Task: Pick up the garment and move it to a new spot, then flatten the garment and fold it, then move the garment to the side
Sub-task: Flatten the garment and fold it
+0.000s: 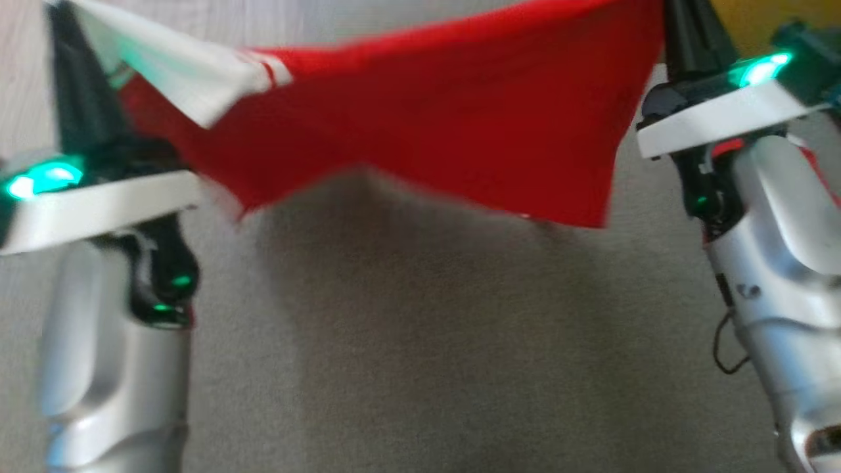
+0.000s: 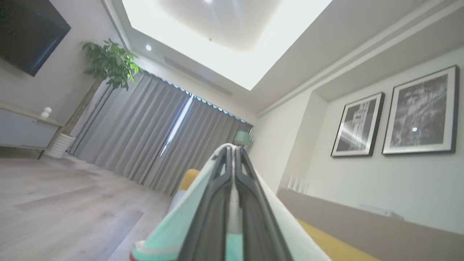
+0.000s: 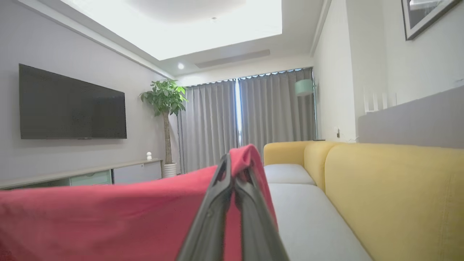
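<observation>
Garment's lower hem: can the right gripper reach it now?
Probably not: right gripper is shut on the garment at one top corner, left gripper at the other; the hem hangs below.

Your garment (image 1: 420, 125) strung between your left fingers (image 1: 79, 98) and your right fingers (image 1: 696, 39), pinched in both, hanging above the sofa seat (image 1: 420, 341), sofa back (image 3: 391, 195) just right of your right fingers, curtains (image 3: 253, 116) ahead of both

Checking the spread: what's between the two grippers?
The red garment, stretched in the air from left gripper to right gripper, both shut on it. Seen in the head view.
</observation>
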Controlling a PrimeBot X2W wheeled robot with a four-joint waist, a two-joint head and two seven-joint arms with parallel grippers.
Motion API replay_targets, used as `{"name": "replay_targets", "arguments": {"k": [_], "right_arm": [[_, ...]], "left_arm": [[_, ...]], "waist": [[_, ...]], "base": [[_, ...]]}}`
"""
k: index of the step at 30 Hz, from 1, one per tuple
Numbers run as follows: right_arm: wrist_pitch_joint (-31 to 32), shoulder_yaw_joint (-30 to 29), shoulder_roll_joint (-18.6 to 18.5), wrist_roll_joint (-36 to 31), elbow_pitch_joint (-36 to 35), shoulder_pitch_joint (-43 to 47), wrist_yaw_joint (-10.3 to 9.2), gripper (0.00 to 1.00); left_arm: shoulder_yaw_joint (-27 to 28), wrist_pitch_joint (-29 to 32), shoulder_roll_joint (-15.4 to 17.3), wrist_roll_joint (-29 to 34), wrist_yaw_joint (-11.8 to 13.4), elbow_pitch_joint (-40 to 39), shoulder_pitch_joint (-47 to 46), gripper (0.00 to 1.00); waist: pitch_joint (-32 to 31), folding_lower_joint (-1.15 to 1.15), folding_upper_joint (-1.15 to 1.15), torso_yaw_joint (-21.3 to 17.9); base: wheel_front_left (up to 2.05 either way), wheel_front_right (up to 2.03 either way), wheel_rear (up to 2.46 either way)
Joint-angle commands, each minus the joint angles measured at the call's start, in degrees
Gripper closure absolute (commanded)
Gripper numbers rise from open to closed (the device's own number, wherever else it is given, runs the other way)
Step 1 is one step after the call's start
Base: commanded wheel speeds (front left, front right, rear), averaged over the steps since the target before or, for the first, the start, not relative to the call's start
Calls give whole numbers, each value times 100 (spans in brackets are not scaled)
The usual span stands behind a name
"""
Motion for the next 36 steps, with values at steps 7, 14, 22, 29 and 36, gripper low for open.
{"name": "replay_targets", "arguments": {"k": [7,14,22,29,36], "right_arm": [[268,-170,-284,3,-1534,231,-5,100],[1257,-819,-158,-260,-2666,668,-5,100],[2036,-925,-79,-552,-2201,-285,-5,100],[1419,-799,-21,-745,5,-2780,-5,100],[482,-935,175,-622,1523,-4036,-5,100]], "left_arm": [[579,702,427,-281,426,-1545,-297,100],[653,1572,694,-313,861,-2193,-440,100],[321,2275,1017,-406,686,-724,-1944,100],[107,1703,1381,69,263,1631,-4435,100],[-92,898,1357,370,-1,2978,-5611,100]], "waist": [[-264,1,0,-260],[-23,1,0,-281],[1374,1,0,-238],[2324,1,0,-200],[2470,1,0,-146]], "base": [[0,0,0],[0,0,0],[0,0,0],[0,0,0],[0,0,0]]}}
